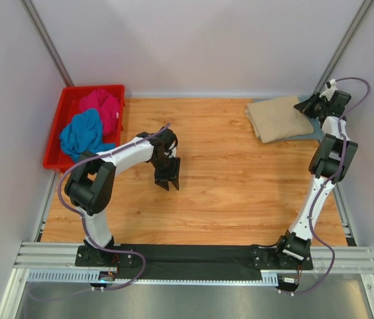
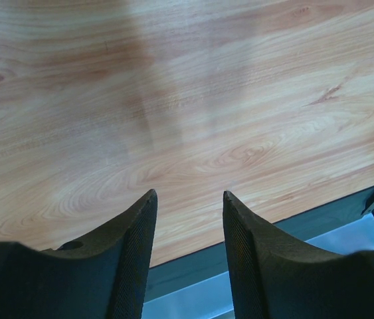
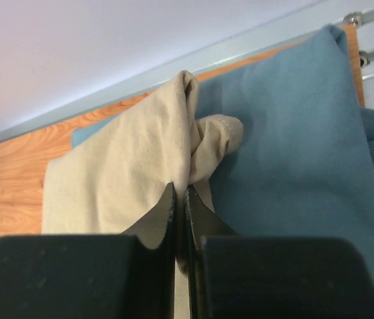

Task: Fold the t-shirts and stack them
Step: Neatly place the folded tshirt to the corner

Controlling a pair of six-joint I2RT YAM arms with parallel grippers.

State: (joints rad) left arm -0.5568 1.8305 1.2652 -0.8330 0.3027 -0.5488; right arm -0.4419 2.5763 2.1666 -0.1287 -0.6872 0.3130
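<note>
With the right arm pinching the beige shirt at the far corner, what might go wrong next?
The fingers of the right gripper pinch only a small bunched edge of the beige t-shirt; pulling may undo its fold. It might also drag the grey-blue t-shirt beneath out of place.

Quick colour rundown: the tan soft cloth t-shirt [image 1: 276,118] is plain sandy beige, no print. The dusty grey-blue cloth t-shirt [image 3: 293,153] is just as plain, a muted slate tone. The rectangular red plastic bin [image 1: 54,136] is bright solid red. The magenta cloth t-shirt [image 1: 103,106] and the bright blue cloth t-shirt [image 1: 84,133] are both solid too. The flat wooden table [image 1: 240,186] is warm orange-brown with swirly grain. The left gripper [image 2: 187,199] and right gripper [image 3: 180,196] are matte black.
</note>
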